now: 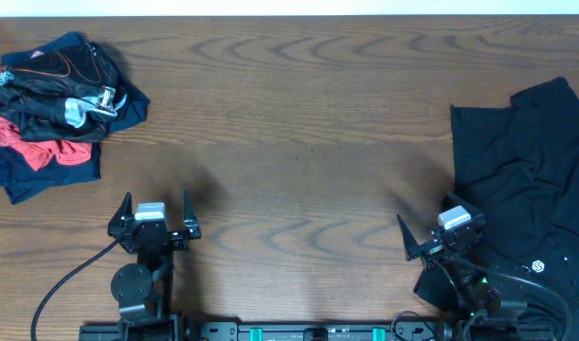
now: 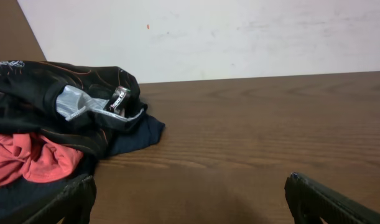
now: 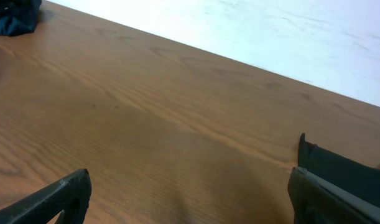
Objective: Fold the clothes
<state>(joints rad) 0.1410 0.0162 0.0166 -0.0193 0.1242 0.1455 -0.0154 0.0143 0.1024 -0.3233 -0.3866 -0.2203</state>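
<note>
**Both arms are waiting, and no folding is going on yet**

The 2 arms are sitting at the near edge of the table [image 1: 298, 114]. The left gripper [image 1: 156, 196] is holding its 2 fingers spread wide, and nothing is sitting between them. The right gripper [image 1: 427, 216] is doing the same - fingers wide apart, pinching nothing.

The black T-shirt [image 1: 535, 170] is lying all rumpled at the right side of the table, and part of it is running off the edge of the picture. It is lying just beside the right gripper, and its small white logo [image 1: 538, 268] is showing near the bottom. The pile of other clothes [image 1: 52, 104] - black, red and navy, all bunched up - is sitting in the far left corner, well apart from the left gripper.

It looks like the job is only starting: a garment is waiting to be picked. The next move is likely calling for the right gripper to reach over to the T-shirt's near edge, pinch it, and drag it to the bare middle of the table. Then both grippers can be pulling it flat. The cloth is soft and crumpled, so grabbing just 1 layer may be tricky.
</note>
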